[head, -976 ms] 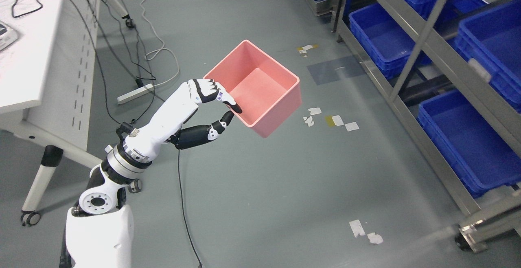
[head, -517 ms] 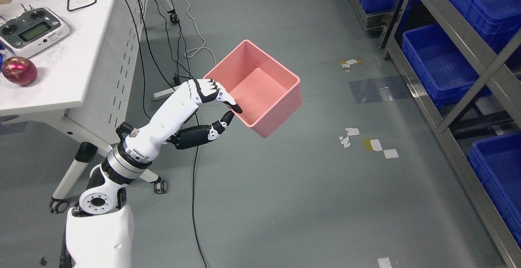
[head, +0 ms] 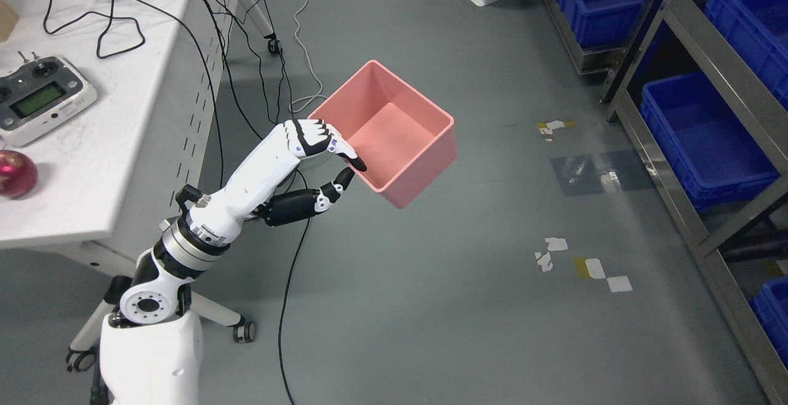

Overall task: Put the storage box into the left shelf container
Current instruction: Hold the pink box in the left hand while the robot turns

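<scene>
We carry pink storage box (head: 394, 140) at frame centre, left hand (head: 326, 159) pinching near wall, fingers inside rim, thumb outside, so open top stays up. Blue shelf bins (head: 702, 128) wait at 3 o'clock, well apart.

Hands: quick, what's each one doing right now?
Left hand: closed on the rim of the pink storage box, holding it above the floor.
Right hand: not in view.
</scene>
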### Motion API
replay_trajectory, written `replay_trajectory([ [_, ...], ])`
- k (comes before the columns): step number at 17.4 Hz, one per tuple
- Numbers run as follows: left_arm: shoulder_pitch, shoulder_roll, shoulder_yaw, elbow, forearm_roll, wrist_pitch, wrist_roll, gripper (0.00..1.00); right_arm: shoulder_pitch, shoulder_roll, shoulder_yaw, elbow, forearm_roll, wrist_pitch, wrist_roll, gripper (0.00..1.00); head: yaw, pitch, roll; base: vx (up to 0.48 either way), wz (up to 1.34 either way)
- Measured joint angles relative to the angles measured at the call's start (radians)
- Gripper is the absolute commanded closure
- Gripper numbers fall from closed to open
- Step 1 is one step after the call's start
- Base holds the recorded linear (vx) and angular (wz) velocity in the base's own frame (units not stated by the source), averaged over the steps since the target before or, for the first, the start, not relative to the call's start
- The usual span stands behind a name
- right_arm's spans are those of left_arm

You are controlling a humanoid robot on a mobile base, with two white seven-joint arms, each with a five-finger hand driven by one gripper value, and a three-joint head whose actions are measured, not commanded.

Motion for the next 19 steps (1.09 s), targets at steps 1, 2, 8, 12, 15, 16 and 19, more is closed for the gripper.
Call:
replay_trajectory([
  [1,0.000,0.000,0.000,0.000,0.001,0.000,0.000,0.99,0.000,0.000,0.000,0.000,0.000,0.000,0.000,0.00,0.0000,0.000,0.000,0.351,-0.06],
  [2,0.000,0.000,0.000,0.000,0.002,0.000,0.000,0.99,0.000,0.000,0.000,0.000,0.000,0.000,0.000,0.00,0.0000,0.000,0.000,0.351,-0.06],
  [8,0.000,0.000,0.000,0.001,0.006,0.000,0.000,0.99,0.000,0.000,0.000,0.000,0.000,0.000,0.000,0.00,0.0000,0.000,0.000,0.358,-0.08],
  [12,0.000,0.000,0.000,0.001,0.009,0.000,0.000,0.99,0.000,0.000,0.000,0.000,0.000,0.000,0.000,0.00,0.0000,0.000,0.000,0.351,-0.04],
  [15,0.000,0.000,-0.001,0.002,0.011,0.000,0.000,0.98,0.000,0.000,0.000,0.000,0.000,0.000,0.000,0.00,0.0000,0.000,0.000,0.286,0.01],
  [16,0.000,0.000,-0.001,0.002,0.012,0.000,0.000,0.98,0.000,0.000,0.000,0.000,0.000,0.000,0.000,0.00,0.0000,0.000,0.000,0.292,0.04],
  [19,0.000,0.000,-0.001,0.002,0.015,0.000,0.000,0.99,0.000,0.000,0.000,0.000,0.000,0.000,0.000,0.00,0.0000,0.000,0.000,0.321,0.06],
])
